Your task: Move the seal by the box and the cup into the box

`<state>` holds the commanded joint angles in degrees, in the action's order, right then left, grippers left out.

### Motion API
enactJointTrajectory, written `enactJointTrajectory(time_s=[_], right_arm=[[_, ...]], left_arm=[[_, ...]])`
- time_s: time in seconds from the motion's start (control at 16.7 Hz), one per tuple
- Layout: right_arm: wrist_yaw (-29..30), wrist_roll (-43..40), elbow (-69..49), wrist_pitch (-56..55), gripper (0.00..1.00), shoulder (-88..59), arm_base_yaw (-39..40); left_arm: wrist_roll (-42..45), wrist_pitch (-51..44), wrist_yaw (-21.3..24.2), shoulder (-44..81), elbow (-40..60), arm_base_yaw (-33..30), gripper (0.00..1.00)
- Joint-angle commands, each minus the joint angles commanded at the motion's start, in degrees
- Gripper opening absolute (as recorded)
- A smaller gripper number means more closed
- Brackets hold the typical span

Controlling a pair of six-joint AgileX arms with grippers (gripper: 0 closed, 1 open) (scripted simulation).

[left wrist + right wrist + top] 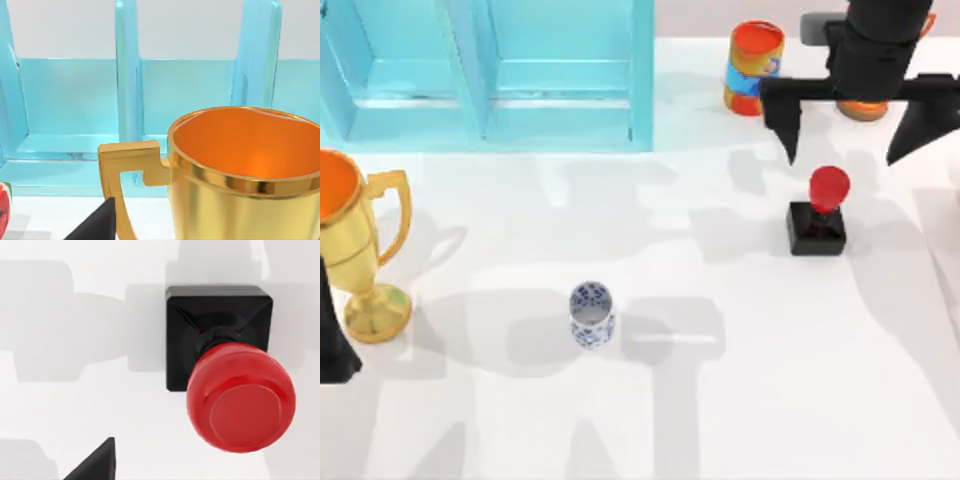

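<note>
The seal (pixel 817 218), a black square block with a glossy red knob, stands upright on the white table at the right. My right gripper (pixel 855 128) hangs open just behind and above it, holding nothing. In the right wrist view the seal (pixel 239 400) sits close below, with one black fingertip (pixel 95 465) at the edge. The small white cup (pixel 591 314) with a blue pattern stands upright mid-table, apart from both arms. The turquoise box (pixel 560 120) lies at the back left. My left gripper (pixel 330 345) is parked at the left edge, open.
A gold trophy (pixel 355 240) stands at the left, right in front of the left wrist camera (pixel 240 175), with the box (pixel 80 110) behind it. An orange cylinder with a blue band (pixel 753 68) stands at the back, and another orange object (pixel 865 108) sits under the right arm.
</note>
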<state>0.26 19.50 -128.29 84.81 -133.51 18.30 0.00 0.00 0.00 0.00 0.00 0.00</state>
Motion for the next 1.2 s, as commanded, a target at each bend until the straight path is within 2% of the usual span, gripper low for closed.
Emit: enactJointTrajectory(time_s=[0.36, 0.78, 1.08, 1.2], right_arm=[[0.0, -0.13, 1.09, -1.06, 1.0, 0.06, -0.19], [0.0, 0.07, 16.27, -16.45, 1.0, -0.12, 0.07], [0.0, 0.12, 17.82, -18.03, 1.0, -0.21, 0.11], [0.0, 0.12, 17.82, -18.03, 0.85, -0.21, 0.11]], left_arm=[[0.0, 0.0, 0.0, 0.0, 0.0, 0.0, 1.0], [0.0, 0.0, 0.0, 0.0, 0.0, 0.0, 1.0], [0.0, 0.0, 0.0, 0.0, 0.0, 0.0, 1.0], [0.0, 0.0, 0.0, 0.0, 0.0, 0.0, 1.0]])
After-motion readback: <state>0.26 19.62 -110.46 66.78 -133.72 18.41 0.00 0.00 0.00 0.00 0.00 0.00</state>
